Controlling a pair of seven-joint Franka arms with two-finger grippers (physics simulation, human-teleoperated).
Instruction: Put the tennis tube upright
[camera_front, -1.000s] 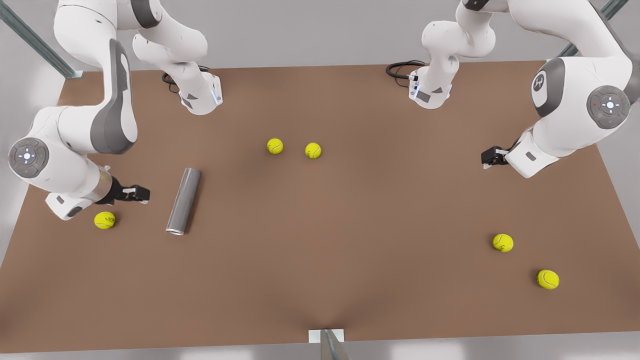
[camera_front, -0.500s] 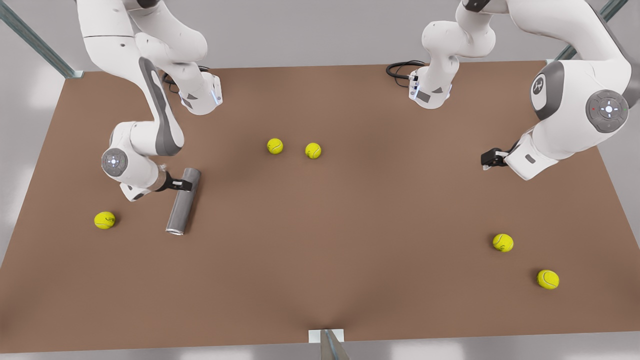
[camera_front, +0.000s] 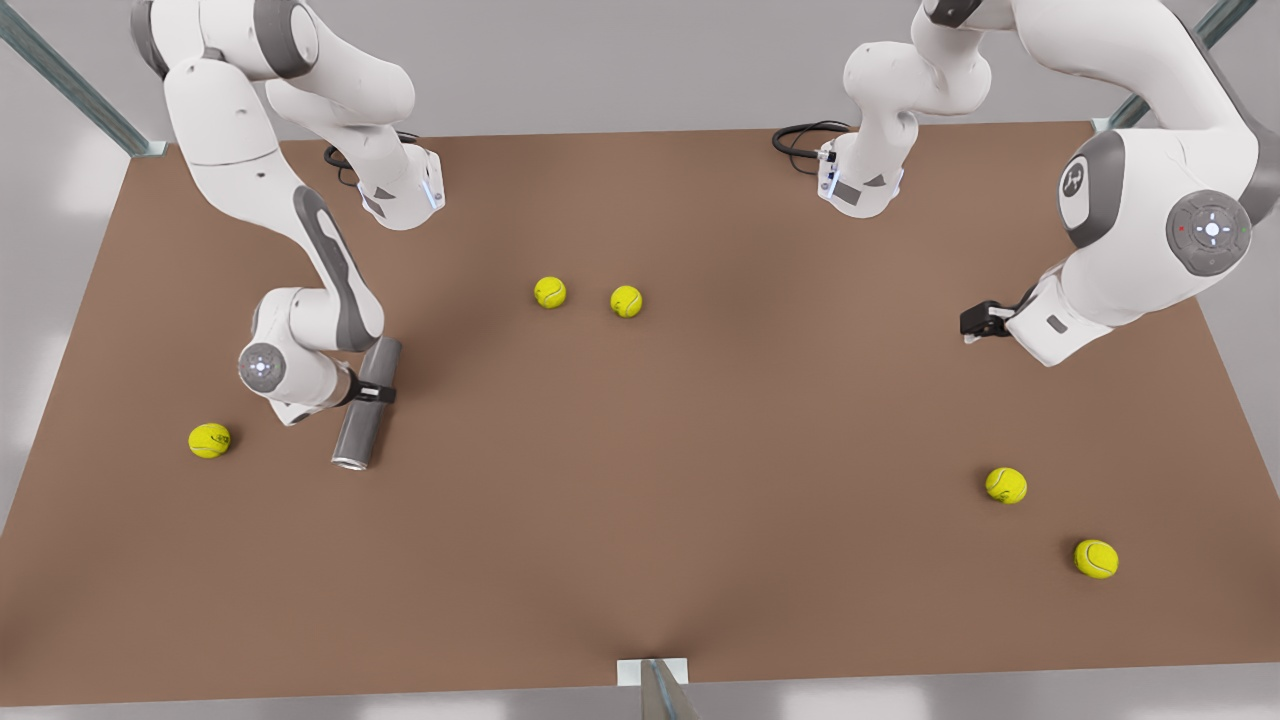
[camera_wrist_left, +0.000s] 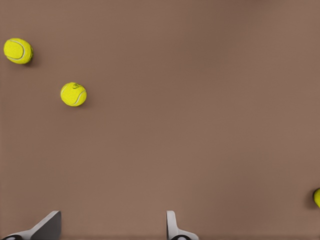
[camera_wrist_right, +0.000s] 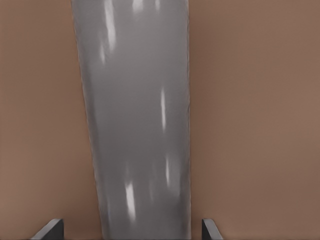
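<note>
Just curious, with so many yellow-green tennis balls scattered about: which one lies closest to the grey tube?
The yellow-green tennis ball alone at the front view's left, beside the lying grey cylindrical tube. The other four balls sit in pairs much farther off.

Simulated robot lab bench, plain brown tabletop (camera_front: 640, 520) filling the frame, pale grey floor around it, two white arm bases (camera_front: 400, 195) bolted along the top edge, metal frame struts in upper corners
</note>
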